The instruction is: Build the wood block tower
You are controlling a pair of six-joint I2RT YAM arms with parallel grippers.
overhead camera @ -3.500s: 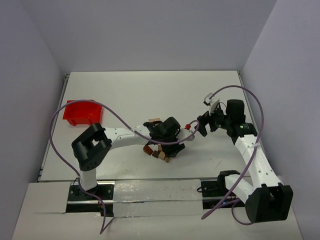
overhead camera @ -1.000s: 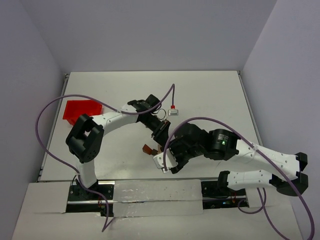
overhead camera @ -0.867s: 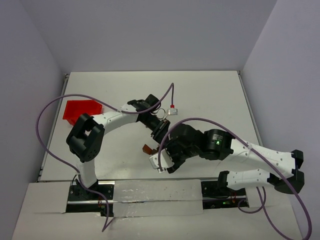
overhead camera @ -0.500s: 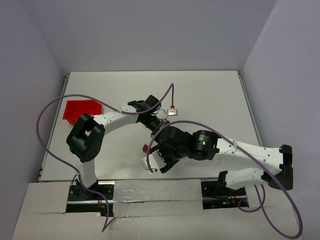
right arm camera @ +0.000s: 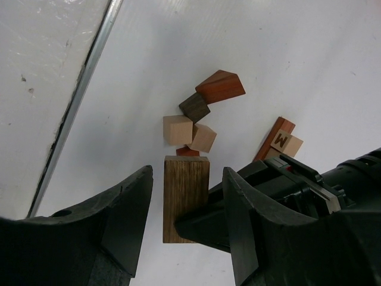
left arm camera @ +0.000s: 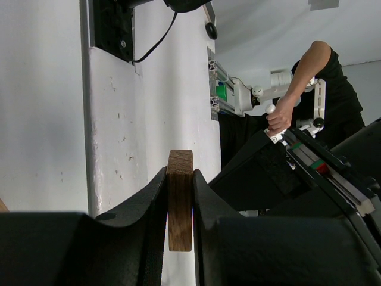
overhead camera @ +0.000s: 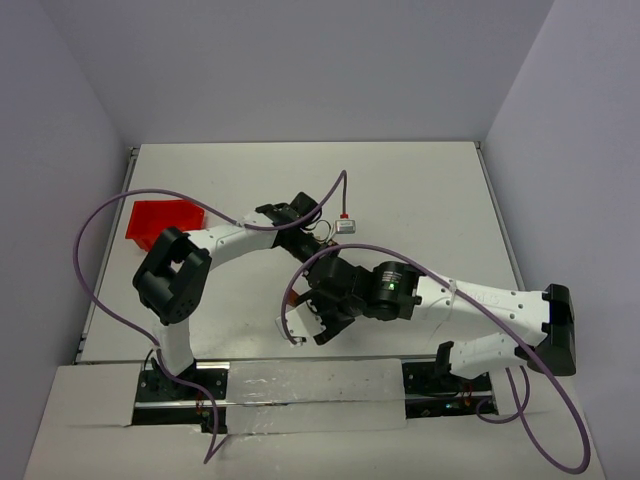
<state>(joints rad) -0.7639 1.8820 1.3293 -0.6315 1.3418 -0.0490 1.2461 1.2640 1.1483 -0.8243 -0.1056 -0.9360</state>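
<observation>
Swings in from the right (within the last second), right tool (right arm camera: 187, 174) spread astride the brown bar (right arm camera: 184, 202), touching neither face. Keeps that bar clenched in the left tool (left arm camera: 178, 174). Leaves the other blocks (right arm camera: 191, 128) heaped on the tabletop (right arm camera: 268, 59): likely a handover, nothing stacked yet.

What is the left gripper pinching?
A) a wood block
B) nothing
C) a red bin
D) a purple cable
A: in the left wrist view, the left gripper is shut on a wood block, with its jaws pressed against both sides.
</observation>
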